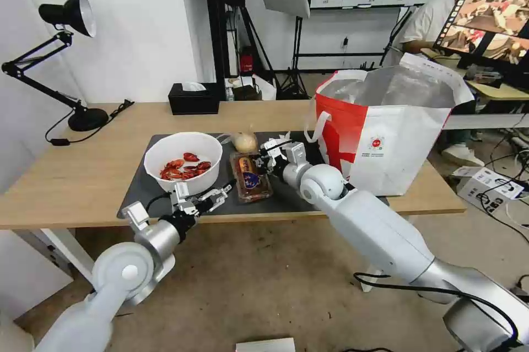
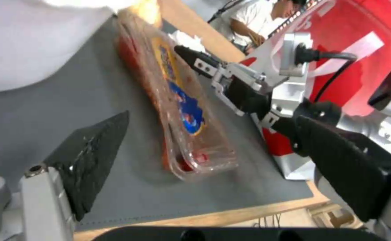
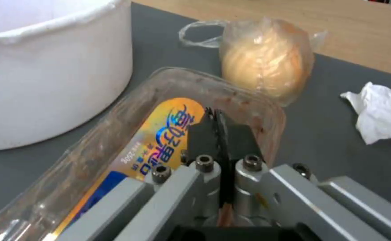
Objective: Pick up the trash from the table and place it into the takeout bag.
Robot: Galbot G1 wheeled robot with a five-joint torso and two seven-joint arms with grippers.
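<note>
One clear tray (image 1: 251,177), smeared red with scraps, lies under the right gripper's (image 1: 263,158) pressed-together fingers.

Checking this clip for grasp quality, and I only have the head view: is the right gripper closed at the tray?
Observer: Yes. The right wrist view shows the right gripper with its fingers pressed together over the tray, at the end nearest the lump. I cannot tell whether they pinch the rim.
Operator: And the left one?
Observer: The left wrist view shows the left gripper open wide, low over the mat, short of the tray and not touching it.
Operator: What is that lump?
Observer: Something beige and round in a knotted clear plastic bag, lying apart from the tissue.
</note>
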